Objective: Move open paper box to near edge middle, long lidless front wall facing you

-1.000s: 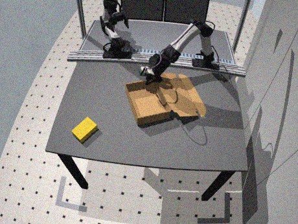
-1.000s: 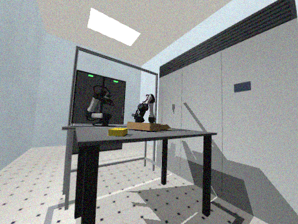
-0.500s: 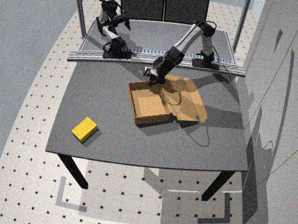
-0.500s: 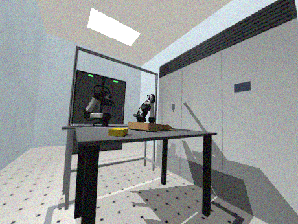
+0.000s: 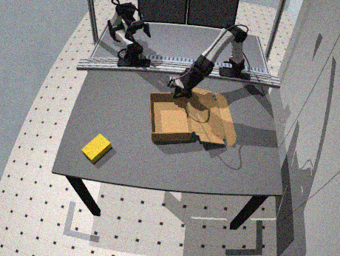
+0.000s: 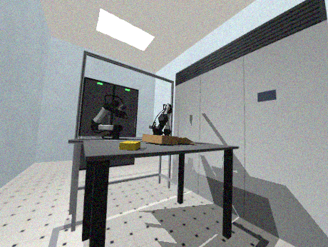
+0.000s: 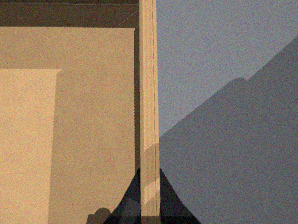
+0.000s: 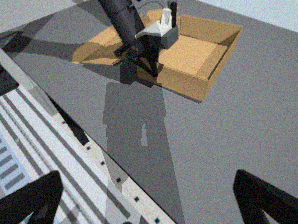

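The paper box (image 5: 171,137) (image 6: 153,138) (image 7: 149,75) (image 8: 185,86) lies open side up on the counter (image 5: 122,111) (image 6: 200,147) (image 7: 225,45) (image 8: 240,130), near the middle of the top view. Its tray is folded, walls upright. The lid (image 5: 218,123) (image 6: 183,140) hangs open toward the right of that frame; the long wall without the lid faces left, not toward the robot at the top. The exact bend of the lid's flaps cannot be determined.

The left hand (image 5: 182,96) (image 6: 157,132) (image 7: 149,176) (image 8: 156,75) is closed on the short side wall at the top of the box in the top view, one finger inside and one outside.

The right hand (image 5: 140,36) (image 8: 148,178) is wide open and holds nothing. It is raised at the upper left of the top view, apart from the box.

A yellow block (image 5: 97,149) (image 6: 130,145) rests on the counter, lower left in the top view, well apart from the box. A metal rail (image 5: 166,67) runs along the robot's side of the counter.
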### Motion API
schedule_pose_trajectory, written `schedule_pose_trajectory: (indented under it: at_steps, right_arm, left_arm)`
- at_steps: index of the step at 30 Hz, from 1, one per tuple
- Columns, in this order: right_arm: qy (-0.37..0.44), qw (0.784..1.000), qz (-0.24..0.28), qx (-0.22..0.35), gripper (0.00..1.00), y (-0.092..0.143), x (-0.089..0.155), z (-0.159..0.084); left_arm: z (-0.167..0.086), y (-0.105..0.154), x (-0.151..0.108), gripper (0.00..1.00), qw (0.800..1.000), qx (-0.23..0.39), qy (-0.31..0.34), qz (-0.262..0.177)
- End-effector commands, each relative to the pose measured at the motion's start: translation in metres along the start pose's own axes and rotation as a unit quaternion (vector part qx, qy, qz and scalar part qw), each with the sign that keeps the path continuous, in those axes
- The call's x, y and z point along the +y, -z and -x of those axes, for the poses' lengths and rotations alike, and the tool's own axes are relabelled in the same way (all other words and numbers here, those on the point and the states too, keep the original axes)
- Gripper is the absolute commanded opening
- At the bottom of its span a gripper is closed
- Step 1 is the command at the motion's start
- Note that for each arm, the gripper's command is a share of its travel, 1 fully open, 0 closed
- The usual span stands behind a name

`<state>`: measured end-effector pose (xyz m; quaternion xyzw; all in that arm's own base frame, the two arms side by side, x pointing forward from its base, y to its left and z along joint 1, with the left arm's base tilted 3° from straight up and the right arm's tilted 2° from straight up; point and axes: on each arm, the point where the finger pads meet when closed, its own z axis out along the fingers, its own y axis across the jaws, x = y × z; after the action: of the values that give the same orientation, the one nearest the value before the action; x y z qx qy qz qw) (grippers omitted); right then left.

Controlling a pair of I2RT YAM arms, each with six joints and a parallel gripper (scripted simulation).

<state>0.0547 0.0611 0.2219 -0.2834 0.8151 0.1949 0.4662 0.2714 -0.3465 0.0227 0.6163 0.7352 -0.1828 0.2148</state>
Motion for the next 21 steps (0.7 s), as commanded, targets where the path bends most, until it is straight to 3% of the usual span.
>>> schedule_pose_trajectory:
  at_steps: [1,21]
  right_arm:
    - [0.000,1.000,-0.001,-0.020,1.00,-0.005,-0.003,0.007]
    - [-0.002,1.000,0.000,-0.029,1.00,-0.024,-0.003,0.015]
  left_arm:
    - [0.005,0.015,0.001,0.00,0.999,-0.009,-0.036,-0.007]
    - [-0.021,0.016,0.013,0.00,0.995,0.003,-0.086,-0.055]
